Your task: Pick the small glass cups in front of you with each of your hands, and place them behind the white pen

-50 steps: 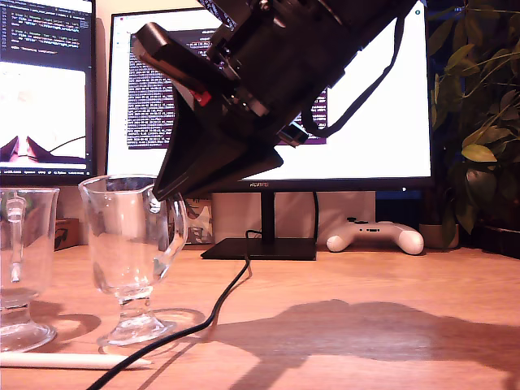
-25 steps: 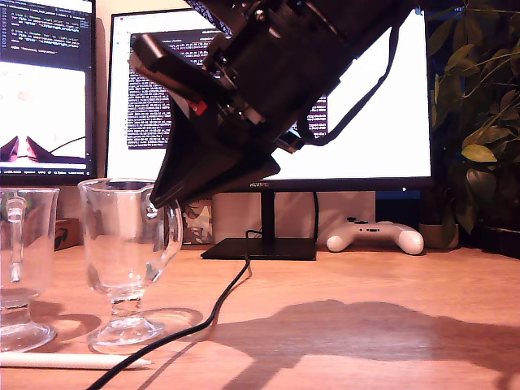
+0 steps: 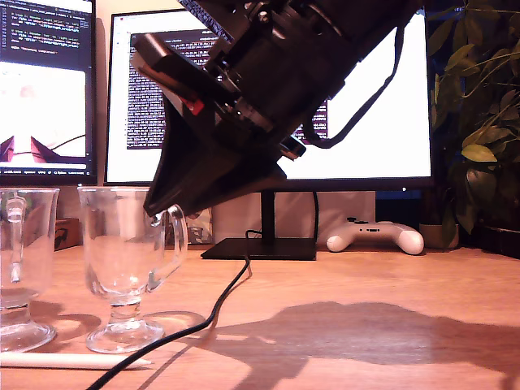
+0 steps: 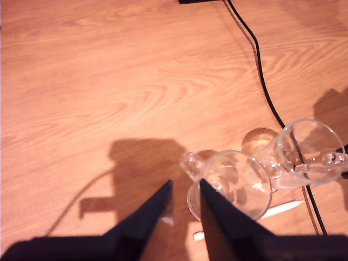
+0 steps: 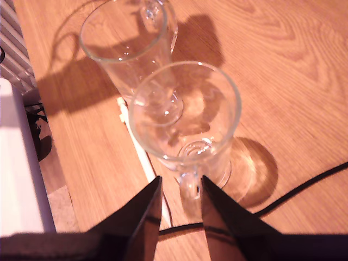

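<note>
Two clear glass cups stand upright on the wooden desk at the exterior view's left, just behind the white pen point(image 3: 65, 360). One cup point(image 3: 122, 252) has its handle between the fingers of my second gripper point(image 3: 158, 210), which reaches down from the upper right of that view. In the second wrist view my second gripper point(image 5: 181, 182) is shut on that cup's point(image 5: 185, 109) handle, with the other cup point(image 5: 122, 38) beyond and the pen point(image 5: 142, 160) beside them. My first gripper point(image 4: 185, 187) is narrowly open and empty, just short of the other cup's point(image 4: 231, 185) handle.
A black cable point(image 3: 219, 305) runs from the monitor stand point(image 3: 260, 248) past the cup's foot toward the desk's front. A white game controller point(image 3: 375, 236) lies at the back and a plant point(image 3: 479, 122) stands at the exterior view's right. Bare wood spreads across the middle.
The cup in my second gripper was tilted and slightly raised. It has come down and now stands upright on its foot, a little further toward the exterior view's left. The gripper tilted steeper.
</note>
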`<state>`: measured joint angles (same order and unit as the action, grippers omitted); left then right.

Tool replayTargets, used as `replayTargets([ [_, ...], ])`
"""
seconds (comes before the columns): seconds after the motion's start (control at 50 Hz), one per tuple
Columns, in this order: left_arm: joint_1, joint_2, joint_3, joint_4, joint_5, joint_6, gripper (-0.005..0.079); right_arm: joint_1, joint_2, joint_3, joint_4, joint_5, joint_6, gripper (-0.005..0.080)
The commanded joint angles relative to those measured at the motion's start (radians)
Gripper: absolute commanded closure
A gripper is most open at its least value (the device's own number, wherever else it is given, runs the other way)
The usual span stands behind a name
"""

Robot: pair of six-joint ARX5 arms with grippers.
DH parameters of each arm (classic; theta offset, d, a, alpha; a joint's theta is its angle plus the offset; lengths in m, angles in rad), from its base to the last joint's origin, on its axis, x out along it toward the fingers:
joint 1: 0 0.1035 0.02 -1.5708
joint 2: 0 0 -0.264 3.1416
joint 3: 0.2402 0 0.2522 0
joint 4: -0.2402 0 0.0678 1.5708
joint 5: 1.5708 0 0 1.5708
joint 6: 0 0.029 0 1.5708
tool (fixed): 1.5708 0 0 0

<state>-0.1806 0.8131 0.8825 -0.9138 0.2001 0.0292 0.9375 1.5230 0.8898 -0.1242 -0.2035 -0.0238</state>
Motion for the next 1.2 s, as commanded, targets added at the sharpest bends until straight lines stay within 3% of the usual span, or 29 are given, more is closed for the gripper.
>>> replayTargets([
  [0.0, 0.002, -0.003, -0.003, 0.002, 0.002, -0.003, 0.0608, 0.004, -0.002, 0.002, -0.003, -0.008, 0.003, 0.0555],
  [0.48, 0.002, -0.003, -0.004, 0.016, 0.002, -0.022, 0.0636, -0.078, -0.161, 0.002, -0.091, -0.007, 0.023, 0.0563],
  [0.54, 0.002, -0.003, -0.004, 0.023, 0.001, -0.022, 0.0698, -0.098, -0.183, 0.002, -0.127, -0.005, 0.023, 0.0633],
  [0.6, 0.002, -0.003, -0.005, 0.031, 0.001, -0.023, 0.0766, -0.119, -0.199, 0.002, -0.170, -0.002, 0.023, 0.0776],
  [0.7, 0.002, -0.010, -0.019, 0.071, 0.001, -0.026, 0.0765, -0.161, -0.210, 0.002, -0.222, 0.019, 0.021, 0.0764],
  [0.92, 0.003, -0.069, -0.118, 0.198, -0.004, -0.030, 0.0765, -0.301, -0.211, -0.011, -0.256, 0.093, -0.006, 0.0764],
  [1.18, 0.006, -0.157, -0.342, 0.507, -0.037, -0.057, 0.0765, -0.546, -0.211, -0.119, -0.026, 0.117, 0.003, 0.0764],
])
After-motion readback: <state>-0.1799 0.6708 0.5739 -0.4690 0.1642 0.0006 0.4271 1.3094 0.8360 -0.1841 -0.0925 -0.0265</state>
